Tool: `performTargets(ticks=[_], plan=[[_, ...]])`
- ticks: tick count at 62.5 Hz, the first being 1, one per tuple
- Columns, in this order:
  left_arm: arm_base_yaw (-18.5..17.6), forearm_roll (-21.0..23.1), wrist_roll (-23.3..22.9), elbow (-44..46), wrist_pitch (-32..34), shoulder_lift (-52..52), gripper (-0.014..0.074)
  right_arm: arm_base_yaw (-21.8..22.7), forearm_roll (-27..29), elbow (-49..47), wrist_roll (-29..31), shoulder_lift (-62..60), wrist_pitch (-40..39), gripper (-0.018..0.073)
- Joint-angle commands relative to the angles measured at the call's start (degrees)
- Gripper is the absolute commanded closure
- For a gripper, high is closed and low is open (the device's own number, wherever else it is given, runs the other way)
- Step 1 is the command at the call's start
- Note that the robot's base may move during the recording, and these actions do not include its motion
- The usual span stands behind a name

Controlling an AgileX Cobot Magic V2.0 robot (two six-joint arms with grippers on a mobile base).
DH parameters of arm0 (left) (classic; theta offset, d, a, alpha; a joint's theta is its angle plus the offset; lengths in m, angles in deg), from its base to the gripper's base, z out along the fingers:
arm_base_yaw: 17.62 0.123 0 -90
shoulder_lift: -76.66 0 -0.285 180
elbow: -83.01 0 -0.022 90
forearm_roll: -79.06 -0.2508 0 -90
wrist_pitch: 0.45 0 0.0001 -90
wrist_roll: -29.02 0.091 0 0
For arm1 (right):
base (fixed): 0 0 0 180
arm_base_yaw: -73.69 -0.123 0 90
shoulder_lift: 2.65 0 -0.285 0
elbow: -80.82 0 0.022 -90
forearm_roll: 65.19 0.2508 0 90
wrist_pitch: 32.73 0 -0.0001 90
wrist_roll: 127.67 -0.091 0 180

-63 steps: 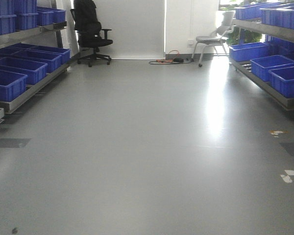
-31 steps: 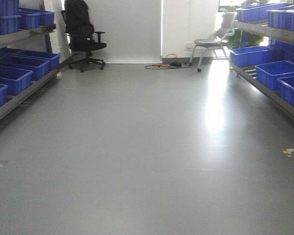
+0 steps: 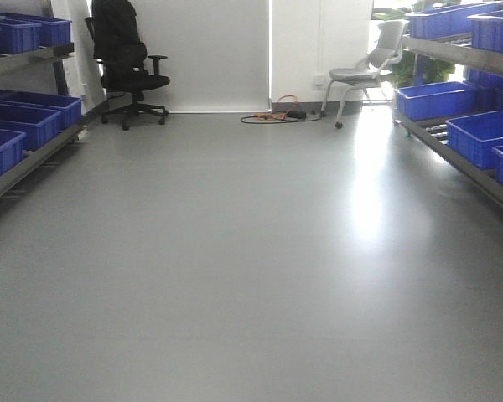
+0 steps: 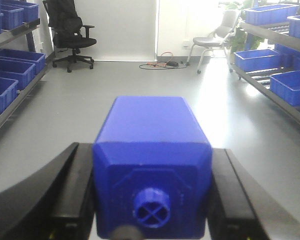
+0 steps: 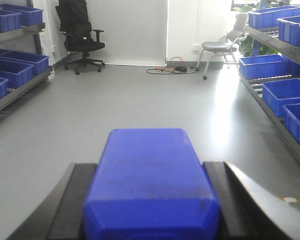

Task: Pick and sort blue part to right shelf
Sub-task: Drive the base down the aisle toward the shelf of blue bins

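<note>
Right gripper (image 5: 150, 167) is closed on the blue part (image 5: 149, 192), fingers (image 5: 72, 210) flat against its sides; left gripper (image 4: 152, 150) clamps a knobbed blue block (image 4: 152, 195). Since the right shelf (image 3: 469, 59) stands well apart, a firm, level carry seems advisable.

Floor (image 3: 235, 251): grey, glossy, with a bright glare patch towards the far right. Left shelf (image 3: 25, 155): metal rack carrying blue bins (image 3: 29, 121) on two levels. Far end: black office chair (image 3: 126, 59) near the left shelf; grey chair (image 3: 365, 71) by the white wall; cables (image 3: 277, 115) lying on the floor between them; green plant (image 3: 390, 12) behind the grey chair.
</note>
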Motion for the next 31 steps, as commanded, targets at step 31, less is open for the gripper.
performTargets(ticks=[31], plan=[[0.03, 0.19, 0.05, 1.70, 5.06, 0.78, 0.0210, 0.25, -0.62, -1.73, 0.63, 0.43, -5.41, 0.0153]])
